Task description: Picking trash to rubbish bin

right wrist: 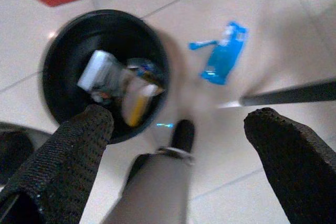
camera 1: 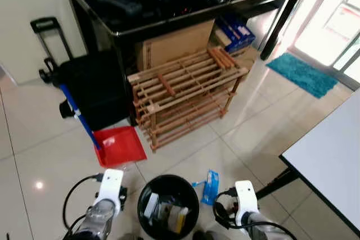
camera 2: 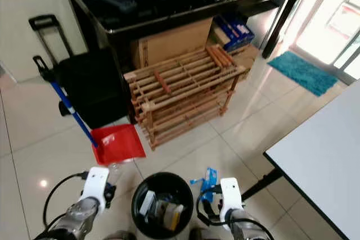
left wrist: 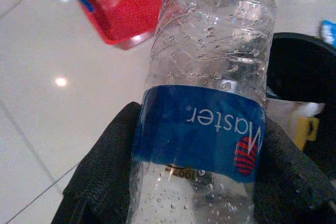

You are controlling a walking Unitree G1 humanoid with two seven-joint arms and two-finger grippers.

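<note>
On the glossy pale tiled floor [camera 1: 34, 133], between the robot's two arms, stands a round black plastic rubbish bin [camera 1: 169, 186] already holding a white carton, a yellow item and crumpled wrappers. Left claw [left wrist: 202, 182]: pinching a clear plastic water bottle with a blue label [left wrist: 210, 93] between its two black fingers [left wrist: 105, 166], the fingers pressed against the label band; droplets inside the bottle. The bottle is held just beside the bin's rim, on the robot's left. Right claw [right wrist: 178, 150]: spread wide and empty, fingers [right wrist: 68, 161] well apart, hovering above the floor near the bin's right side (view blurred). A flat blue plastic wrapper [camera 1: 211, 186] lies on the tiles just right of the bin, apart from it.

Behind the bin: a red dustpan with a blue handle [camera 1: 118, 145] resting on the floor, handle leaning toward a black wheeled case [camera 1: 95, 88]. Right of that, a slatted wooden rack [camera 1: 185, 96], then a brown cardboard box [camera 1: 174, 43] under a black desk [camera 1: 185, 15]. A teal mat [camera 1: 302, 74] lies by the doorway. White desk [camera 1: 332, 155] edge at right.
</note>
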